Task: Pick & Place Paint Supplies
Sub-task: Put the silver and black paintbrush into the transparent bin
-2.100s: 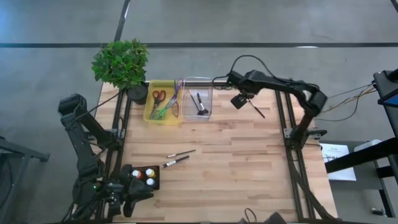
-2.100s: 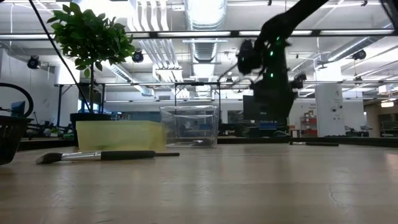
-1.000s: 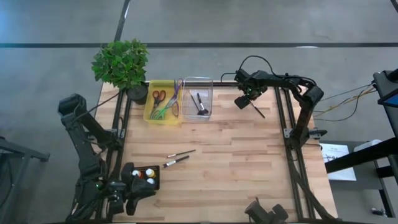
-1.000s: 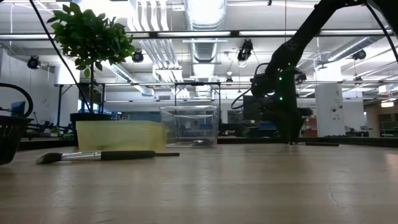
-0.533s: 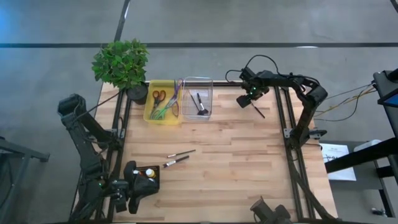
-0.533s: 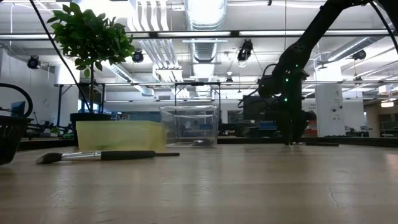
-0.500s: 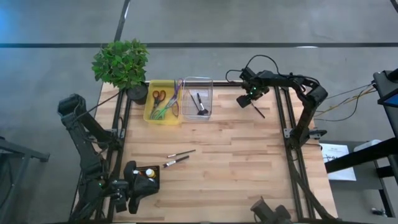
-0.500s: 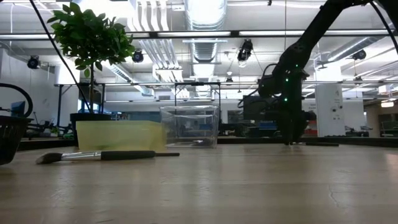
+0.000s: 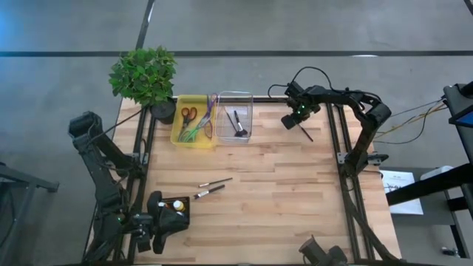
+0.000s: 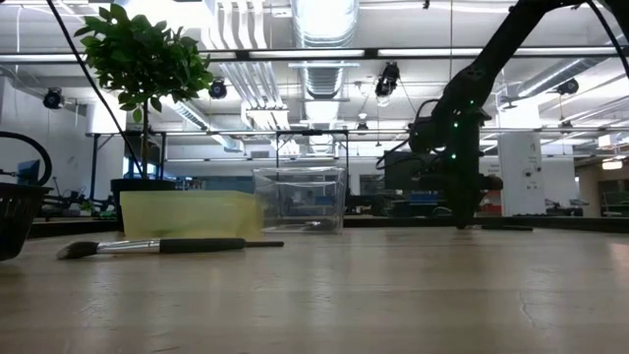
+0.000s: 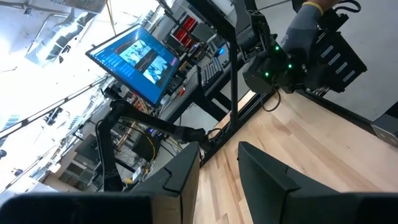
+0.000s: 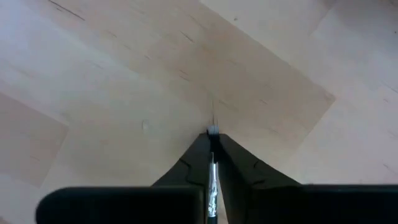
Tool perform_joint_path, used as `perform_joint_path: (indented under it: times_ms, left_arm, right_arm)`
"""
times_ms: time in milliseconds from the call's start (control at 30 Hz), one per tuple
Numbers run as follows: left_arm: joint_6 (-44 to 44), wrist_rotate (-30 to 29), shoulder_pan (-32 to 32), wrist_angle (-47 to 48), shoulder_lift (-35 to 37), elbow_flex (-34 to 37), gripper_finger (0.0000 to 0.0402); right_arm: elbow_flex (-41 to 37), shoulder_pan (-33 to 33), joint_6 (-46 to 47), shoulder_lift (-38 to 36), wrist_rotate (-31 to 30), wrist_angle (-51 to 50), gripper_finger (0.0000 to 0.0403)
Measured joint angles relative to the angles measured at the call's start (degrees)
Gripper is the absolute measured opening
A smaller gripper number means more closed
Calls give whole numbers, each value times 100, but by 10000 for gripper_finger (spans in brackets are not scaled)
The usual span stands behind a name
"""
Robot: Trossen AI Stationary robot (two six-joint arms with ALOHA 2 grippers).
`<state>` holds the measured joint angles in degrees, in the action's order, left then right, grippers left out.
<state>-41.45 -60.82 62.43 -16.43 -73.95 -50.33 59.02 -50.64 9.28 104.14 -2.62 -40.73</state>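
Note:
My right gripper (image 9: 296,119) points down at the table's far right and is shut on a thin dark paintbrush (image 9: 306,132); in the low view it (image 10: 462,222) reaches the tabletop. Two more paintbrushes (image 9: 213,187) lie mid-table, one with a fan head (image 10: 75,251). Small paint bottles (image 9: 177,206) stand in a black tray (image 9: 182,217) at the near left. My left gripper (image 11: 219,177) hovers level over that tray, open, with nothing between its fingers. My right gripper pinches the brush between its two fingers at the silver ferrule (image 12: 212,169), near the end (image 12: 212,130) that just sticks out past the fingertips. The fingers come from above, pointing down, across the brush. The dark handle (image 9: 309,135) lies on the table.
A yellow bin (image 9: 194,138) with scissors and a clear bin (image 9: 235,137) holding brushes stand at the far edge, beside a potted plant (image 9: 144,74). Bare wood lies between the bins and the loose brushes.
My right gripper has sunk a little toward the table and shifted slightly toward the right edge, down onto the brush lying there. The brush has stayed in place on the table.

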Motion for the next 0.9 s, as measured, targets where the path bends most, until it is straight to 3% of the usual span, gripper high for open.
perform_joint_path:
  times_ms: [300,500,900]
  left_arm:
    - [2,0,0,4,0,-1,116]
    - [2,2,0,7,0,-2,116]
    - [2,15,0,7,0,-2,116]
  right_arm:
    - [-36,1,20,-72,-28,174,10]
    - [-89,82,105,-636,8,262,9]
    - [-534,898,724,-2469,1486,944,8]
